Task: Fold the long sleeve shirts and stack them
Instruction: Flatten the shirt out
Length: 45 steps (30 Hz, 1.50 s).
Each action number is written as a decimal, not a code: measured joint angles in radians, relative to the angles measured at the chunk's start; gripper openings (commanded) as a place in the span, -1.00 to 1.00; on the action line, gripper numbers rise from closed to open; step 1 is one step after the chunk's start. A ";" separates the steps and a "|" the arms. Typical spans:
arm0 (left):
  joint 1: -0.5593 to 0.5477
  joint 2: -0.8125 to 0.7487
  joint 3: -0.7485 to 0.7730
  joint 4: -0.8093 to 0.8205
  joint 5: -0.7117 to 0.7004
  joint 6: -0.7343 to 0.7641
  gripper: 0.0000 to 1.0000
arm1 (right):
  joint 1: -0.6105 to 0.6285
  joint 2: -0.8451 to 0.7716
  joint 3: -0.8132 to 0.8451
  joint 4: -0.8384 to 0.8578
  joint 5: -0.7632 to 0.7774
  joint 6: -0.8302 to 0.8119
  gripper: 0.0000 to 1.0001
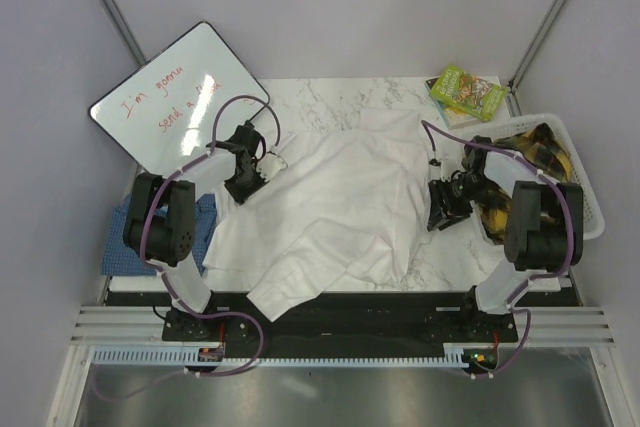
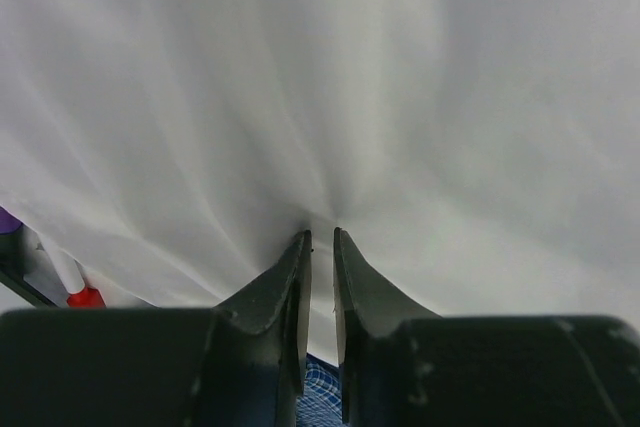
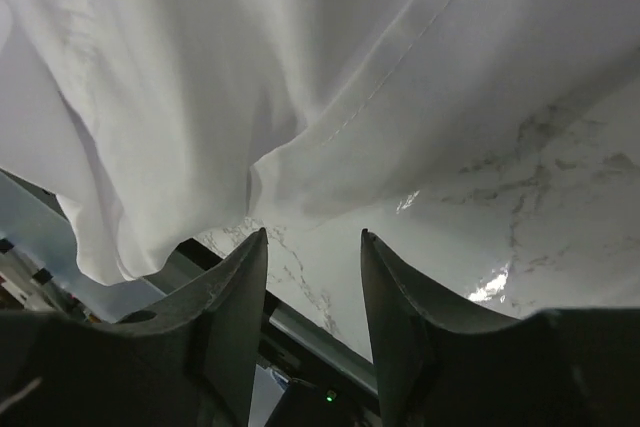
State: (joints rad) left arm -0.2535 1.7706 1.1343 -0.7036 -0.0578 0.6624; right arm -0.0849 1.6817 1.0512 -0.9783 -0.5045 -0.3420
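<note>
Left gripper (image 2: 321, 237): fingers nearly together, opening over the white shirt (image 1: 340, 197). Right gripper (image 3: 313, 239): fingers apart, nothing between them, above the marble table (image 1: 470, 257) beside that shirt's edge. Count: one white shirt, spread mid-table; one blue checked shirt (image 1: 118, 247), at the left edge.

blue shirt (image 1: 116, 244) mostly hidden beneath left arm (image 1: 165, 222), whiteboard (image 1: 180, 97) writing glare-blurred
</note>
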 measured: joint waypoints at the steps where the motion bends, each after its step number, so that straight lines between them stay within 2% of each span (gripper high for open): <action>1: 0.000 0.000 0.003 -0.002 0.004 0.000 -0.56 | 0.002 0.027 0.002 -0.001 -0.011 0.000 0.02; 6: 0.001 0.000 0.006 -0.003 0.010 0.000 -0.55 | -0.001 0.153 0.000 -0.004 -0.064 0.001 0.02; 11: 0.001 0.000 0.006 -0.005 0.015 0.000 -0.55 | 0.004 0.108 0.000 0.026 -0.051 -0.002 0.08; 14: 0.001 0.000 0.006 -0.005 0.015 0.000 -0.54 | 0.006 0.036 0.000 0.042 -0.034 0.008 0.19; 18: 0.001 0.002 0.019 -0.006 0.015 0.000 -0.54 | 0.011 0.009 0.001 0.045 -0.026 0.017 0.12; 28: 0.001 0.001 0.031 -0.006 0.015 0.000 -0.53 | 0.029 0.084 -0.030 0.082 -0.002 0.062 0.04; 29: 0.001 0.001 0.031 -0.006 0.015 0.000 -0.53 | 0.034 0.084 -0.030 0.084 0.000 0.067 0.01; 31: 0.001 0.001 0.031 -0.006 0.015 0.000 -0.53 | 0.048 0.088 -0.030 0.089 0.002 0.084 -0.24; 32: 0.001 0.001 0.031 -0.006 0.015 0.000 -0.53 | 0.055 0.091 -0.030 0.092 0.002 0.089 -0.47; 34: 0.001 0.002 0.032 -0.006 0.015 0.000 -0.53 | 0.066 0.101 -0.030 0.105 0.003 0.095 -0.71; 35: 0.001 0.002 0.032 -0.006 0.015 0.000 -0.53 | 0.071 0.109 -0.030 0.111 0.004 0.106 -0.96; 45: 0.001 0.002 0.032 -0.006 0.015 0.000 -0.54 | 0.039 0.060 0.013 0.065 0.079 0.056 -1.00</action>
State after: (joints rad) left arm -0.2527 1.7721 1.1660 -0.7094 -0.0429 0.6624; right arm -0.0456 1.7416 1.0641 -0.9134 -0.4259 -0.2859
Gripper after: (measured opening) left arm 0.234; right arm 0.007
